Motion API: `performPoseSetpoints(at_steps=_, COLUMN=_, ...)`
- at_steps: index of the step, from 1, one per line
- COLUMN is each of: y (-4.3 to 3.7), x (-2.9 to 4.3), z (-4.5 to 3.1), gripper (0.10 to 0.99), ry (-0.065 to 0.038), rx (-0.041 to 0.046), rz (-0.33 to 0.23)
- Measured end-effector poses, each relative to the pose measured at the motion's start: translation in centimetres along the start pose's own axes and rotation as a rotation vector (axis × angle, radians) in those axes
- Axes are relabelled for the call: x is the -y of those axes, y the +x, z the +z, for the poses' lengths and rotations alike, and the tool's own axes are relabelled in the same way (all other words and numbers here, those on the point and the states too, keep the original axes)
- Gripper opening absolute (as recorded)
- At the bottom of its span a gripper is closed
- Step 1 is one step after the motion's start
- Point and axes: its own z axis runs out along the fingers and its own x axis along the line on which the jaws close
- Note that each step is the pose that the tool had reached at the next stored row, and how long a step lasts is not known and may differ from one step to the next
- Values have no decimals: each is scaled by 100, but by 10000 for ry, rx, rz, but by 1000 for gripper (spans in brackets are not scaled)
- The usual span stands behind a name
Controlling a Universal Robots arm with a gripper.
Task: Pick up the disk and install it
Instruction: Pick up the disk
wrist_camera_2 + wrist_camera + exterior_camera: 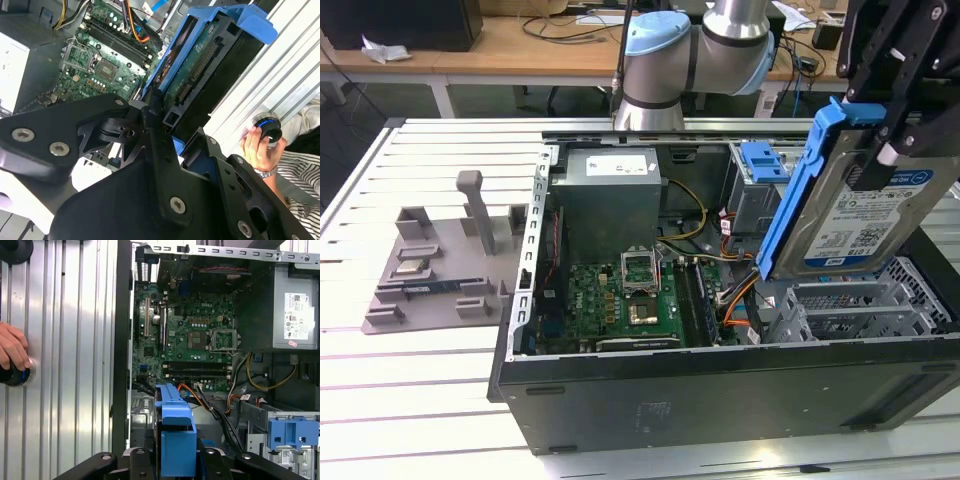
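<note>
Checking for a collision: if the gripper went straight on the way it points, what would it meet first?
Likely the metal drive cage: the gripper holds the disk tilted above it, lower edge closest. Depth is unclear, so this is not certain.

hand point(883, 152) up, w/ tight grip

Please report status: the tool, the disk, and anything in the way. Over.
Tool shut on the disk. Disk tilted, in the air above the open case, not seated. Person's hand on a knob outside the case.
</note>
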Motion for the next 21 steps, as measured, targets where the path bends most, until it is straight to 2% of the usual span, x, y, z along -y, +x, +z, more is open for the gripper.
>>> performPoseSetpoints(at_steps=1, y=0, x=14, z=-1, gripper=365, ry=0, rx=-1, rz=1)
performPoseSetpoints(at_steps=2, y=2, x=82, z=-2, gripper=365, ry=0, rx=-1, rz=1)
performPoseSetpoints(at_steps=3, y=3, x=121, z=-3, gripper=365, ry=0, rx=-1, rz=1)
performPoseSetpoints(at_steps=9, y=7, x=292, z=-6, gripper=365, ry=-1, rx=-1, rz=1)
performPoseSetpoints(at_steps=21, y=14, x=520, z=4, gripper=365, ry=-6, rx=-2, rz=0)
